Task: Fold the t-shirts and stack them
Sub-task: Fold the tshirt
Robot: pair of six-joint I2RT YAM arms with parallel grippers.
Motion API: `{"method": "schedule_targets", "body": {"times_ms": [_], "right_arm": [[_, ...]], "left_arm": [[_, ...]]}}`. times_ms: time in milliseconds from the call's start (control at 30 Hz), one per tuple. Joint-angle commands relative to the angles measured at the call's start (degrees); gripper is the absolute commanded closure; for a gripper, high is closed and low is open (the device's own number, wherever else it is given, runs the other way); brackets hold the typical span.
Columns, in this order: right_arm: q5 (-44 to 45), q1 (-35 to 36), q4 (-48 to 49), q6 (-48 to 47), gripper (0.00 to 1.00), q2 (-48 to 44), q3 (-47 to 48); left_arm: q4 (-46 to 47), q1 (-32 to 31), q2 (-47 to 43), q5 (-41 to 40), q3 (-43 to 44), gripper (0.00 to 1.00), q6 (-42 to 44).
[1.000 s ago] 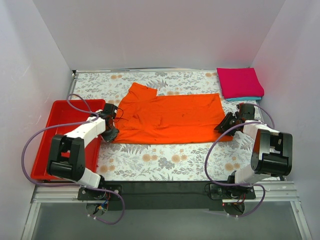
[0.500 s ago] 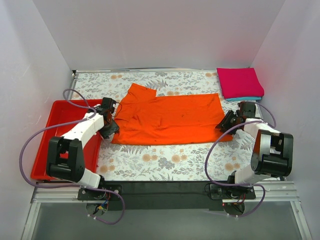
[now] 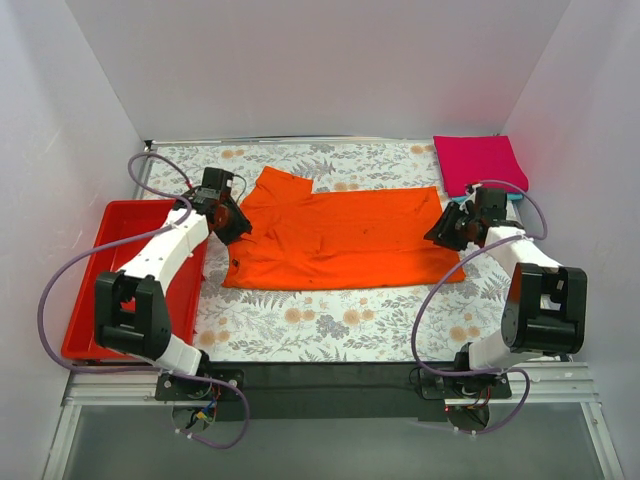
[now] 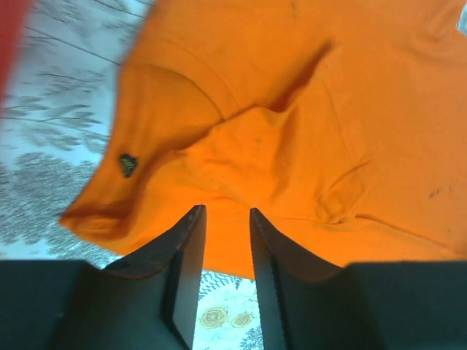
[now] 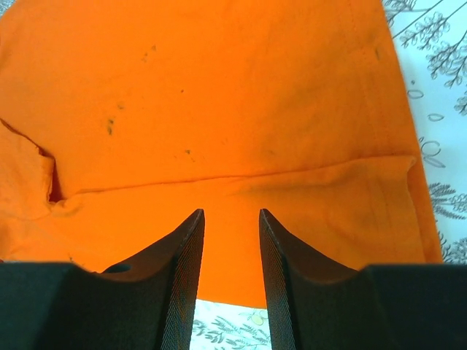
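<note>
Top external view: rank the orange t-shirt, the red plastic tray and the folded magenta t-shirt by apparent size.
Tied for largest: the spread-out orange cloth t-shirt and the red plastic tray, too close to rank; the left arm covers part of the tray.
Smallest: the folded magenta cloth t-shirt, clearly, though it lies farthest from the camera.

Orange t-shirt (image 3: 340, 238): bright, short-sleeved, lying flat across middle of table, long axis left-right. Collar end left, rumpled; hem end right. One sleeve (image 3: 285, 184) pokes toward far edge. Folded layer's edge runs along it. Few small dark specks.

Magenta t-shirt (image 3: 478, 164): flat folded square, far right corner of table, stacked on teal t-shirt (image 3: 516, 197); only thin teal edge shows.
</note>
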Motion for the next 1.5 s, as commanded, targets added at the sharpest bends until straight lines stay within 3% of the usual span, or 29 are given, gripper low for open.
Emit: {"method": "schedule_targets", "body": {"times_ms": [0,200,500,867,1033,1200,1300,1467], "right_arm": [[0.1,-0.1,0.2,-2.1,0.63,2.6,2.1],[3.1,0.0,-0.6,-1.0,0.64,2.0,-1.2],[10.0,-1.0,-11.5,-3.4,0.62,0.4,-5.7],[14.3,-6.9,-19.6,-2.2,0.61,-8.2,-14.1],[12.8,-7.4,-19.4,-4.5,0.59,-10.3,-9.5],[11.7,-6.5,-15.2,-8.4,0.54,-7.8,2.7],[10.4,-6.4,-12.6,-9.9,0.52,-2.7,8.6],[10.7,-6.1,-9.0,-13.1,0.53,4.8,15.5]], "left_arm": [[4.2,-1.0,1.9,7.5,-2.0,0.71,2.3],[6.2,-1.0,2.3,11.2,-10.0,0.72,4.1],[3.4,-1.0,0.4,10.9,-20.1,0.71,4.1],[-8.5,1.3,-5.4,6.6,-22.2,0.76,3.2],[-9.3,1.4,-6.1,4.7,-14.0,0.63,4.9],[-0.3,1.4,1.1,5.1,-1.2,0.38,11.1],[6.0,1.4,8.5,5.5,5.2,0.34,16.3],[8.4,1.4,21.6,6.6,17.7,0.34,21.9]]}}
